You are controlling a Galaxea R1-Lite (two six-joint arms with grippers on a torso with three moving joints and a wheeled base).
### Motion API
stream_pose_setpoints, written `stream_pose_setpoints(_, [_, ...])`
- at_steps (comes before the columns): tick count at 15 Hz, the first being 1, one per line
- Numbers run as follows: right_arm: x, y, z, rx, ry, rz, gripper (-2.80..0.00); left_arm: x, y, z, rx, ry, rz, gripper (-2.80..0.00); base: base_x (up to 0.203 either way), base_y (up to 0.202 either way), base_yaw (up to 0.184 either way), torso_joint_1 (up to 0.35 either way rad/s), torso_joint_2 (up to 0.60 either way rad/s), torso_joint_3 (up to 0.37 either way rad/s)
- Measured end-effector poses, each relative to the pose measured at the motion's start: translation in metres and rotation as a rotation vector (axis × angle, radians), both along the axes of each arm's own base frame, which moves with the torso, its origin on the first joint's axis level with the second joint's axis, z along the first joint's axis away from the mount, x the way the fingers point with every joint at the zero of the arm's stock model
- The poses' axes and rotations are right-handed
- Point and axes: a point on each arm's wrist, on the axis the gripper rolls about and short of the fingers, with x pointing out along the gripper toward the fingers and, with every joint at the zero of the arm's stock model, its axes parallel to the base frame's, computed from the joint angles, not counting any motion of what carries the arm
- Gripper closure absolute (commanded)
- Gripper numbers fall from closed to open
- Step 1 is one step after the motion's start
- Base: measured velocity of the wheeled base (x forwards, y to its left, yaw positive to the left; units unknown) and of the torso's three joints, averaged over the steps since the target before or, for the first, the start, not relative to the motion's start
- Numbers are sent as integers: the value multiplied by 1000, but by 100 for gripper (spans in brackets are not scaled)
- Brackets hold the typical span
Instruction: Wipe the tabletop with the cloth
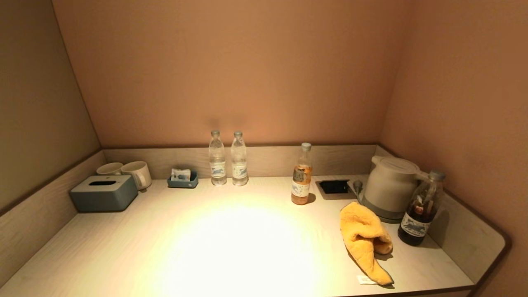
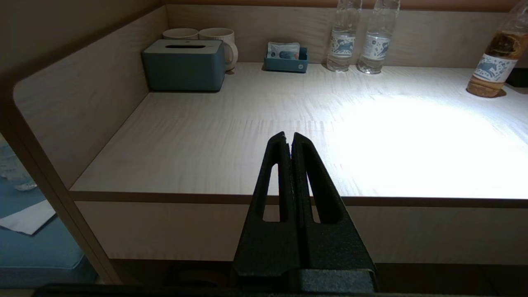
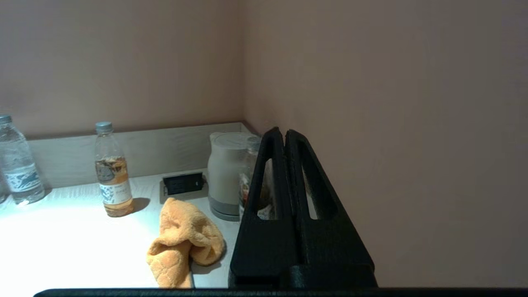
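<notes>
An orange cloth [image 1: 365, 241] lies crumpled on the pale wooden tabletop [image 1: 231, 243] at the front right, just in front of the kettle. It also shows in the right wrist view [image 3: 181, 241]. Neither arm shows in the head view. My left gripper [image 2: 288, 138] is shut and empty, held off the table's front edge on the left side. My right gripper [image 3: 280, 133] is shut and empty, held off the front right corner, short of the cloth.
A grey kettle [image 1: 390, 187] and a dark bottle [image 1: 420, 208] stand at the right. An orange drink bottle [image 1: 301, 175], two water bottles [image 1: 227, 159], a small blue tray [image 1: 182, 179], two mugs [image 1: 128, 171] and a tissue box [image 1: 103, 193] line the back and left. A socket panel [image 1: 334, 187] sits beside the kettle. Raised edges border the table.
</notes>
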Motion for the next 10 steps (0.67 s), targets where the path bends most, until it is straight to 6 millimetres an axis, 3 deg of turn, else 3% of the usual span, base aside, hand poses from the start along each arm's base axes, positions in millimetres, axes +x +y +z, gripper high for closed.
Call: stream_pose_setpoints(10, [-38,2,-33,-6,-100,39,0,0,0,0,0,0,0,0,0,0,0,0,0,0])
